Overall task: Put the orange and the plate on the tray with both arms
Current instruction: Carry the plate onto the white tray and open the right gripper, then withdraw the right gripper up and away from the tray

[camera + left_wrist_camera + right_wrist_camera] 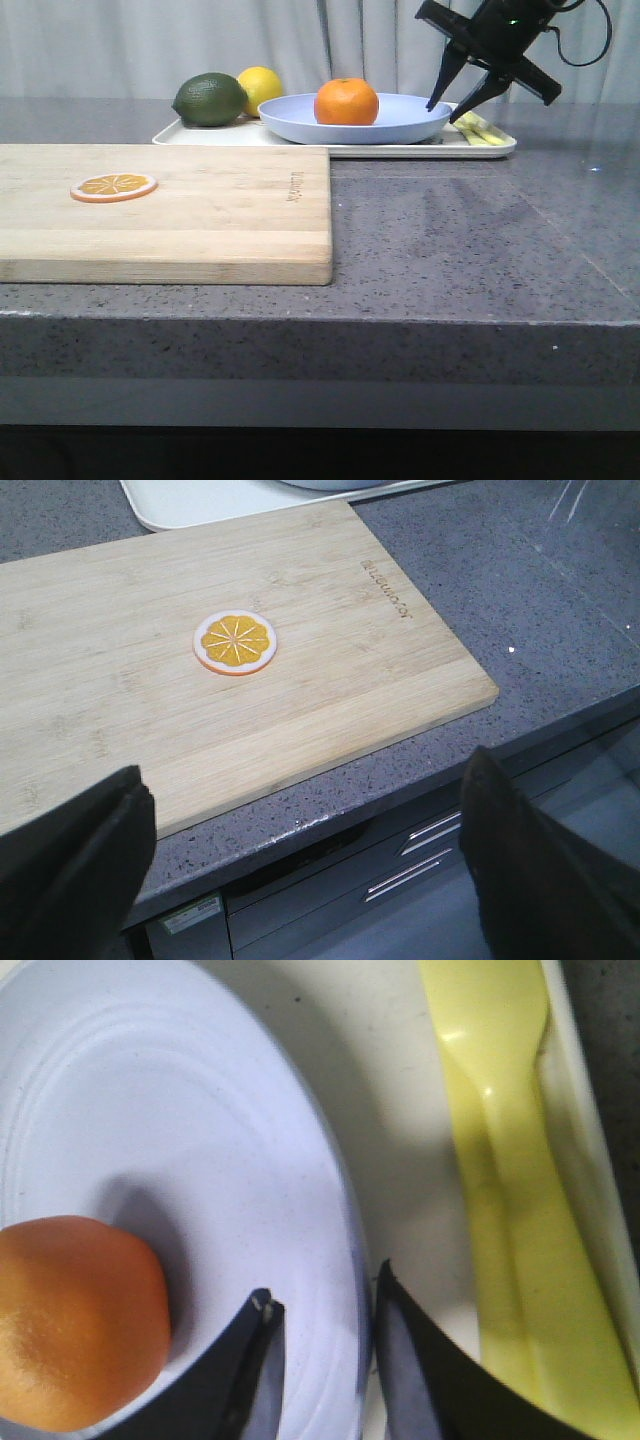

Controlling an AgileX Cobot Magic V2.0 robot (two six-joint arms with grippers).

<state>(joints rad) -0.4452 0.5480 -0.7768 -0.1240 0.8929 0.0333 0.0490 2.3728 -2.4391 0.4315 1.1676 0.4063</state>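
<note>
Grey speckled counter [450, 250], perhaps pale curtains [150, 45] behind.

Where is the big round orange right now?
In the front view, the orange sits in the plate on the tray at the back, right of the lemon, left of the right gripper.

Right pincer [458, 105] matte black, two slim tapered fingers, angular black wrist block, black cable looped behind, left pincer [300, 870] black, broad blunt fingers.
</note>
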